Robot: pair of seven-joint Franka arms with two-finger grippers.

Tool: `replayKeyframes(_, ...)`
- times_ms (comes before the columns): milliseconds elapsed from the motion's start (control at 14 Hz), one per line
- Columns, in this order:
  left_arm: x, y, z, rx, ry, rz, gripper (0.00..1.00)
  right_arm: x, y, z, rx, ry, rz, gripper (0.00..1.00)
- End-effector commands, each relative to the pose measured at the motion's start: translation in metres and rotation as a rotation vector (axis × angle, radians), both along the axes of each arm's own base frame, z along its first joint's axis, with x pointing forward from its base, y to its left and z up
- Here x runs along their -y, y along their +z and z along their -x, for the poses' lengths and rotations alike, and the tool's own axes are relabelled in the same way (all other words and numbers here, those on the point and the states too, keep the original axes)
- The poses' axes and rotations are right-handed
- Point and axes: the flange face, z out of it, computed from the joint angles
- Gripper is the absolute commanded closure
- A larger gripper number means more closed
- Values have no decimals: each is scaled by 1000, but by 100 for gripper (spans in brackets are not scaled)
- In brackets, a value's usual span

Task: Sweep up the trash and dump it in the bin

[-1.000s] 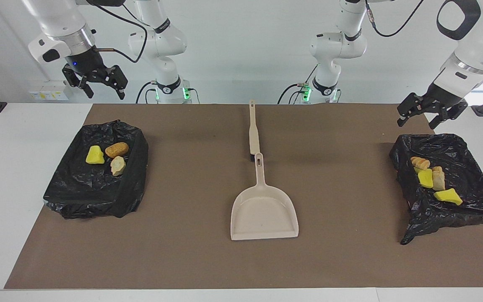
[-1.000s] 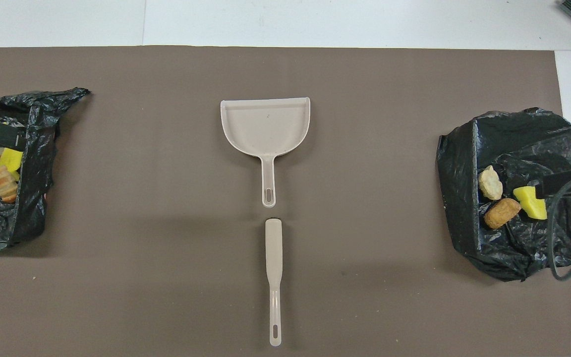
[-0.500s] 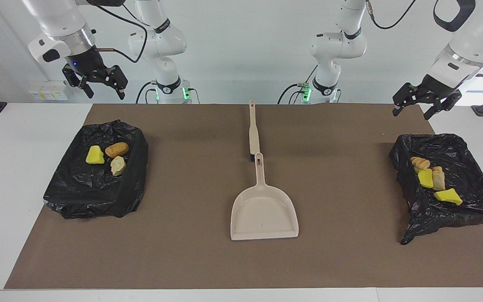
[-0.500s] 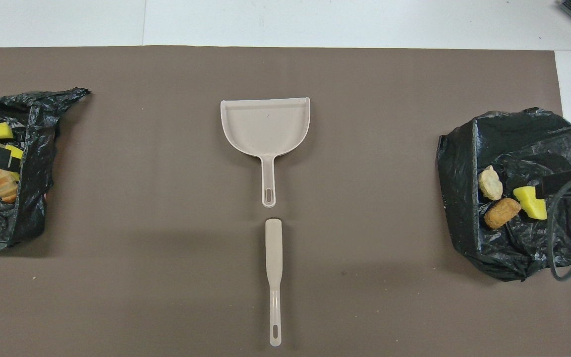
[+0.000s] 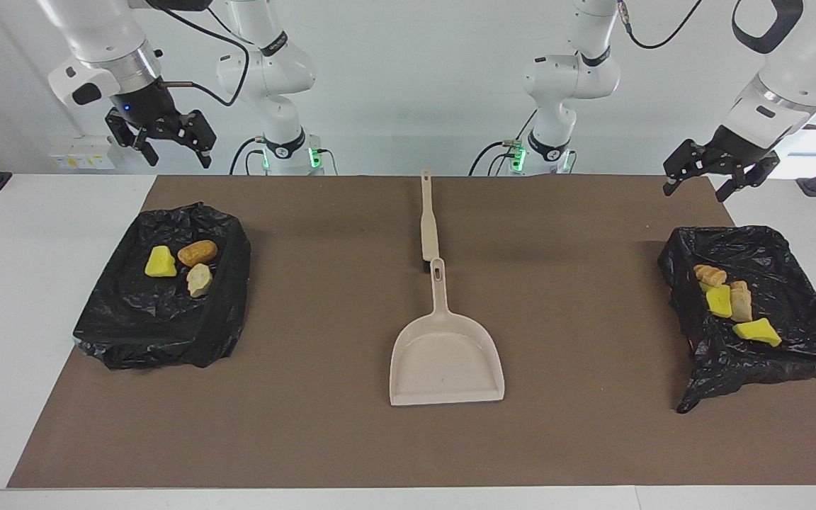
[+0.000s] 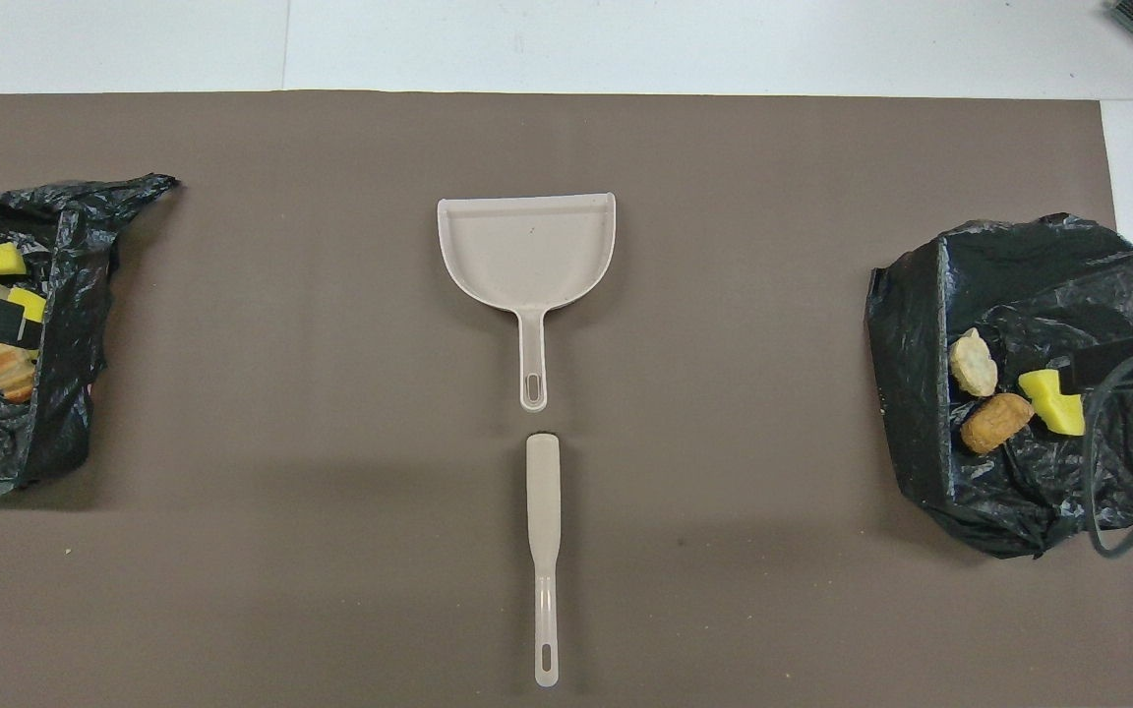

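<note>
Both arms are idling, left gripper (image 5: 698,180) and right gripper (image 5: 162,142) spread empty; brush (image 5: 428,223) and dustpan (image 5: 446,358) are lying end-to-end, twelve-to-six, midway between them.

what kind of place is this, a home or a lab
Most likely a robotics lab: two Franka arms at a white table with a brown mat, and staged props, a dustpan, a brush and two bag-lined bins holding scraps.
</note>
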Motion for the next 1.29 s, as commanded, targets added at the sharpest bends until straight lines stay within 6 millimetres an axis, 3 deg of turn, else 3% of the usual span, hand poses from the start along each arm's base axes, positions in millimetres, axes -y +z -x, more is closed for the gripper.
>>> replayKeyframes(0, 2, -2, 21, -47, -16, -10, 0, -2, 0, 5, 22, 28, 6, 0)
replayKeyframes(1214, 18, -8, 29, -49, -53, -59, 0, -2, 0, 5, 22, 38, 5, 0)
